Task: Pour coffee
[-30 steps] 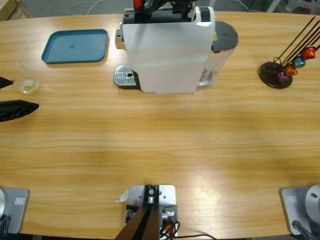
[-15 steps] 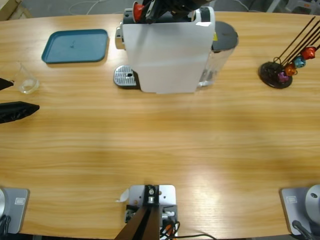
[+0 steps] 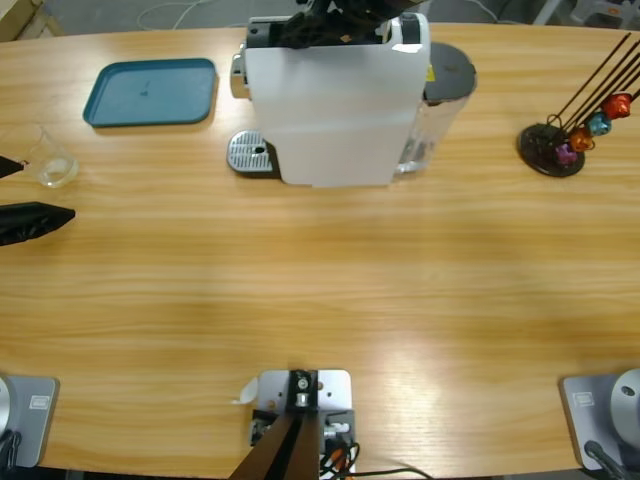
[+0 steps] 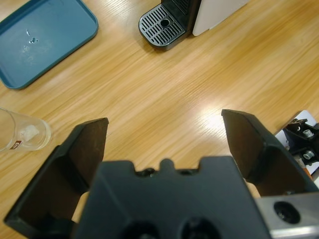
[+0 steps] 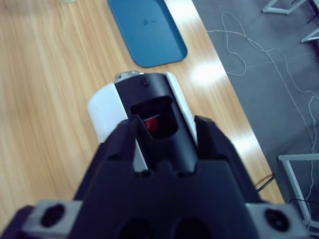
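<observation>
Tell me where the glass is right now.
The glass stands at the table's far left edge in the high view, below the blue tray, beside the left gripper.

The left hand (image 4: 164, 144) is hovering high at the desk's (image 3: 330, 280) left edge, its black jaws spread wide apart — nothing between them. The right hand (image 5: 167, 132) is reaching in from the top near the middle, pointing downward — its jaws sitting fairly close together, gripping nothing.
</observation>
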